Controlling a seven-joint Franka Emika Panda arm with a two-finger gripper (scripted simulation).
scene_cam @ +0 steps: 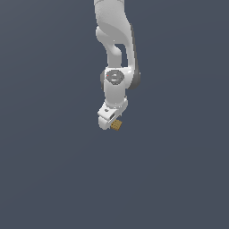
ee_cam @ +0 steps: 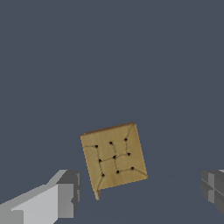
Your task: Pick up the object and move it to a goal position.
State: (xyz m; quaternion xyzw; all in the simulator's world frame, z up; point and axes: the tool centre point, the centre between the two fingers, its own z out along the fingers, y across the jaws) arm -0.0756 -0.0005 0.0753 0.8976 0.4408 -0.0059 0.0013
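Exterior view shows one white arm reaching down from the top of the frame over a plain dark grey surface [scene_cam: 49,179]. At its lower end is the hand [scene_cam: 108,121], and just beside it, on the exterior view's right, sits the block [scene_cam: 116,125], small and tan, touching or nearly touching the hand's tip. Whether the block rests on the surface or hangs above it cannot be told here.

Wrist view shows the block [ee_cam: 114,159] large and tilted, its face marked with dark specks and faint lines. One pale finger [ee_cam: 61,197] lies off one side of it and a darker finger [ee_cam: 212,186] stands well apart on the other. The hand is spread wide and grips nothing. The block lies between the fingers but much nearer the pale one.

The step in hand looks to be lining up for the grasp. To do it well, centre the hand so the block sits midway, turn the wrist to match its tilted sides, then lower and close.

Counted: one arm, one hand, two fingers, one block.
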